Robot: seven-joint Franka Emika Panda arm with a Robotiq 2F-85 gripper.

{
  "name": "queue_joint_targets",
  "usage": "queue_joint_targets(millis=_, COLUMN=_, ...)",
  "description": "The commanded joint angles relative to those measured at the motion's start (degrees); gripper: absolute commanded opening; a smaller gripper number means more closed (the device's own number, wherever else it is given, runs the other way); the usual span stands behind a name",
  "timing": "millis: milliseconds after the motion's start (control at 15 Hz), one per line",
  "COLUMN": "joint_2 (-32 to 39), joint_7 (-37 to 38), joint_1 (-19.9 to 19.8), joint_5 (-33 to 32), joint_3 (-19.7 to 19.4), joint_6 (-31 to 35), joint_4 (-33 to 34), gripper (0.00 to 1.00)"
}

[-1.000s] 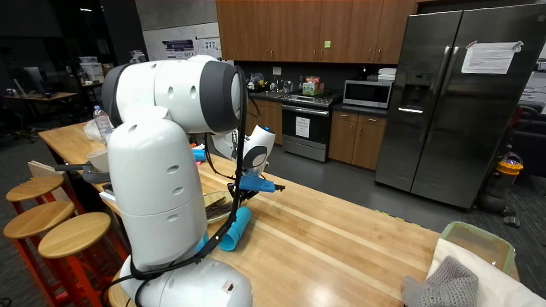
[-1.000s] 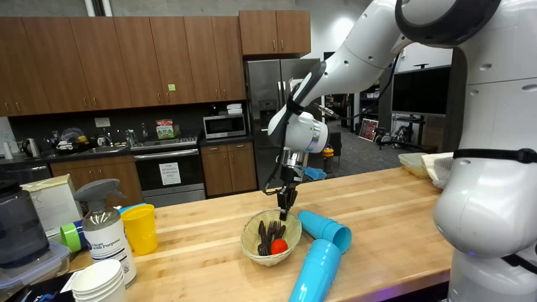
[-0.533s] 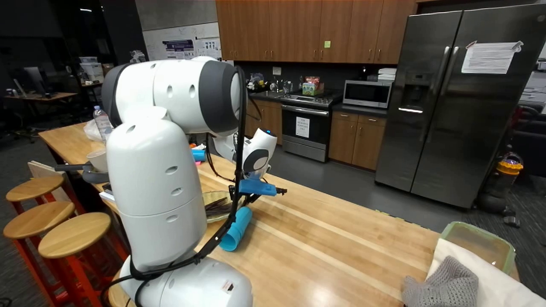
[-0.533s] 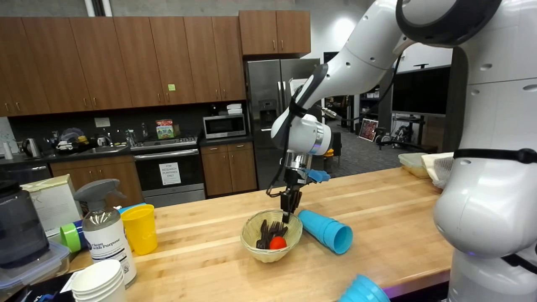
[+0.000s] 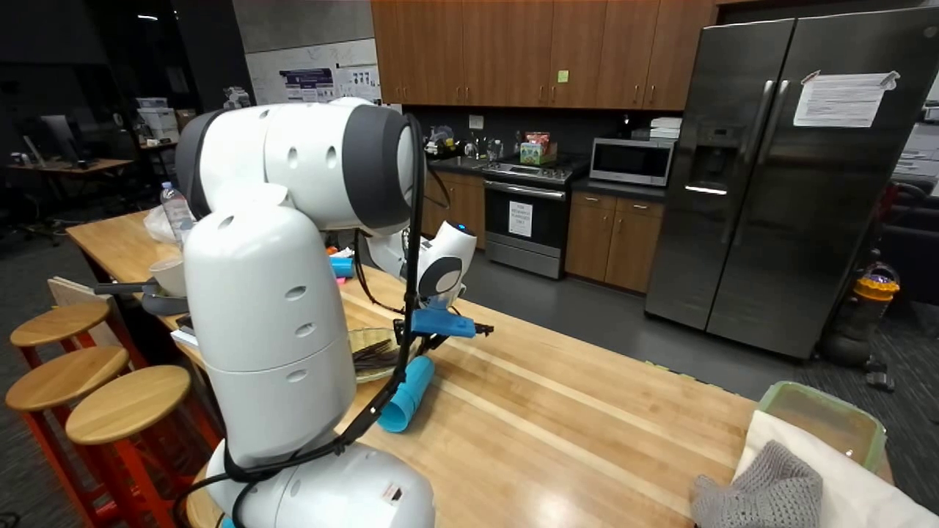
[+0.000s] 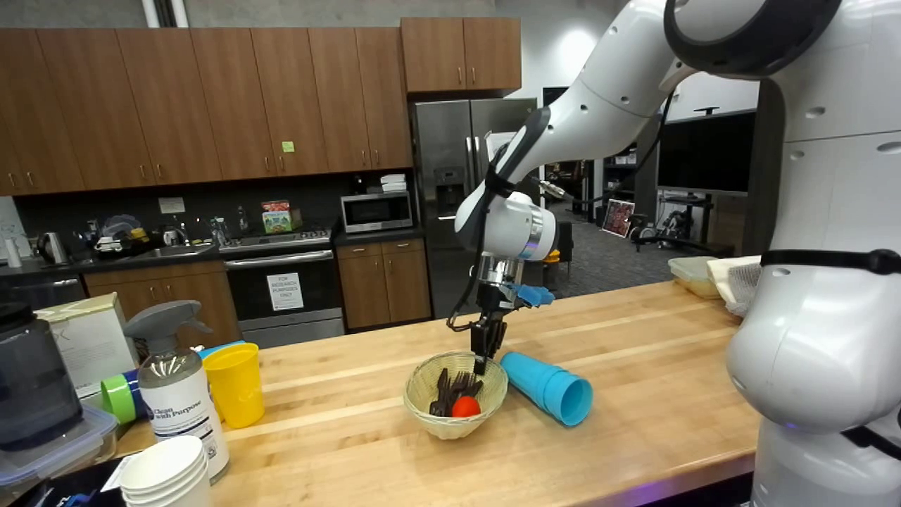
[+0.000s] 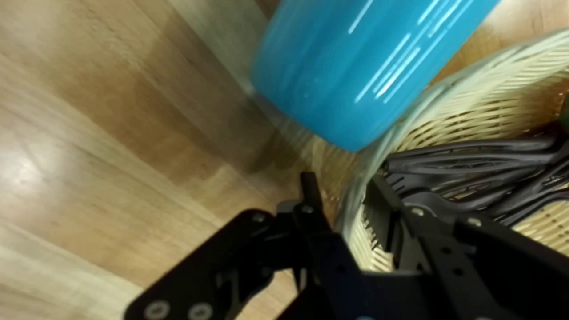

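My gripper [image 7: 343, 181] is open and points down at the rim of a woven basket [image 7: 433, 95]. In the wrist view one finger [image 7: 310, 189] is outside the basket wall and the other finger [image 7: 382, 204] is inside. The rim passes between them, with gaps visible. The basket also shows in both exterior views [image 6: 450, 428] [image 5: 373, 375], partly hidden by the arm and cable in one. It holds dark forks and other utensils [image 6: 454, 389] and a red round object [image 6: 465, 407]. A blue stack of cups [image 6: 545, 387] lies against the basket's side; it also shows in the wrist view [image 7: 355, 66].
On the wooden table [image 6: 331, 436] stand a yellow cup [image 6: 236, 387], a spray bottle [image 6: 181, 401] and white cups [image 6: 165, 470]. A green-rimmed container [image 5: 821, 422] and a grey cloth [image 5: 763, 488] are at the far end. A blue sliver [image 5: 227, 523] shows by the robot base.
My gripper has moved slightly down and sideways at the basket's rim, then stayed still. A second blue cup stack has rolled away from the basket, out of the view that showed it.
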Motion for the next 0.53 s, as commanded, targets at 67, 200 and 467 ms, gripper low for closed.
queue_joint_targets(millis=67, joint_2=1.5, joint_7=1.7, joint_1=1.6, joint_5=-0.9, joint_3=1.1, joint_6=1.2, joint_4=1.7, gripper=0.61)
queue_joint_targets(millis=200, joint_2=0.5, joint_7=0.7, joint_1=1.0, joint_5=-1.8, joint_3=0.7, joint_6=0.0, joint_4=1.1, gripper=0.73)
queue_joint_targets(millis=467, joint_2=1.0, joint_7=1.3, joint_1=1.5, joint_5=-2.2, joint_3=1.0, joint_6=0.0, joint_4=1.4, gripper=0.73)
